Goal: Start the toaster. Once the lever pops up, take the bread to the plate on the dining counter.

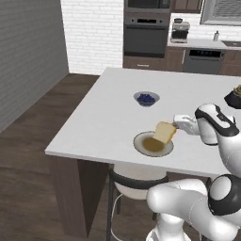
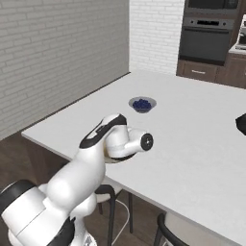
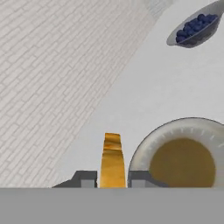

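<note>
the gripper [image 3: 112, 180] has its two fingertips [image 3: 85, 178] closed on a slice of toasted bread [image 1: 164, 132], held edge-on between them, above the dining counter [image 1: 103, 117]. the plate [image 1: 139, 145], grey-rimmed with a brown centre, lies just below and to one side of the fingers, so the slice hangs over its rim rather than its middle. the risk, as i judge it, is letting go here: the bread could tip off the rim onto the counter top, since it isn't centred and stands on edge. a small bowl of blueberries [image 1: 146, 98] sits well beyond the fingers, out of the way. nothing lies between the slice and the plate.
</note>
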You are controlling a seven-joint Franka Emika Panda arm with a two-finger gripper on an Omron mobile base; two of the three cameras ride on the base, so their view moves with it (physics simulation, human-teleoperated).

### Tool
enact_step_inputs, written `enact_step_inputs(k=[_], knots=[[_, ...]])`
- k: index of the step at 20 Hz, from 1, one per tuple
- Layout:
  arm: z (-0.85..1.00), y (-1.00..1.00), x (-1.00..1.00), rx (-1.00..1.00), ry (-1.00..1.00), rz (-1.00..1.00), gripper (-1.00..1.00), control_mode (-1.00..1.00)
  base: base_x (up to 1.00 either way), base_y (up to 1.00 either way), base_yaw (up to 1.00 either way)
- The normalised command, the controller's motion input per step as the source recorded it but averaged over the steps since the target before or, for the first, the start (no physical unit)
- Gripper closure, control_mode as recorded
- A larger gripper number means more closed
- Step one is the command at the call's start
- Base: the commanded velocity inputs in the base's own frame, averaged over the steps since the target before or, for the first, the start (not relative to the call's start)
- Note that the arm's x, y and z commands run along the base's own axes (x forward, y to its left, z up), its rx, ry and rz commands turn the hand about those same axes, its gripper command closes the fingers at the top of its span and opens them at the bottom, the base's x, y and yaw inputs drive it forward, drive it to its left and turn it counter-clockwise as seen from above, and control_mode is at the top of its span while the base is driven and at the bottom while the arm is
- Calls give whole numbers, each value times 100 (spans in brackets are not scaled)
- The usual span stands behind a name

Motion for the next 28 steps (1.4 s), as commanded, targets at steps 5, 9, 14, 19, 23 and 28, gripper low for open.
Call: enact_step_inputs(k=[5, 9, 14, 19, 23, 28], knots=[[-25, 16, 9, -19, -12, -5, 100, -100, 0, 0, 0], [-22, 7, 14, -12, -4, -5, 100, -100, 0, 0, 0], [-7, 3, 59, -2, 0, 0, 100, -100, 0, 0, 0], [-1, 0, 20, 1, 0, 0, 100, -100, 0, 0, 0], [-15, 0, -17, 4, 0, 0, 100, -100, 0, 0, 0], [-10, 0, -37, 3, 0, 0, 100, -100, 0, 0, 0]])
